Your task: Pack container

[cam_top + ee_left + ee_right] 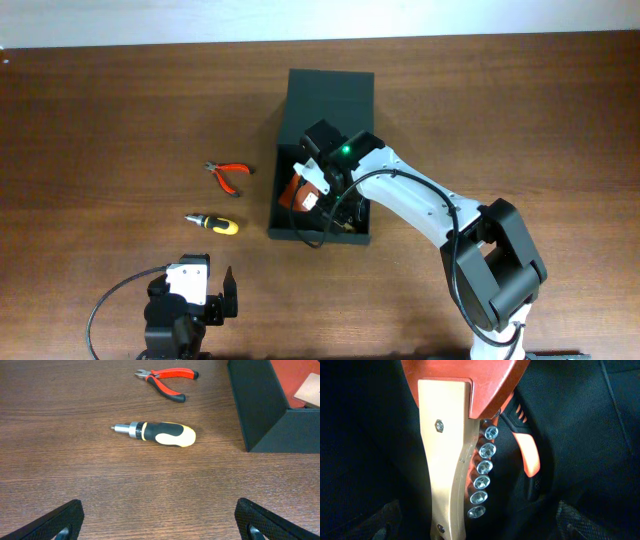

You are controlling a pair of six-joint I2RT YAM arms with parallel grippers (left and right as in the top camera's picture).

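Packing is under way. The right gripper [480, 522] hangs inside the container [328, 100] at mid-table, jaws spread wide either side of a wooden-handled orange tool [445, 460] beside a socket rail [482, 467], apparently gripping nothing. The next move likely calls for lifting clear, then fetching the screwdriver [157, 433] or pliers [167, 382] lying left of the box. The left gripper [160, 520], nearer, gapes empty.

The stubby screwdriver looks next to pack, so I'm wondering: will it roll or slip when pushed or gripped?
The screwdriver probably rolls if pushed sideways: its handle looks rounded and lies on the flat table. It looks rigid, and its short, bulbous handle with rubbery-looking black sections should grip fairly well.
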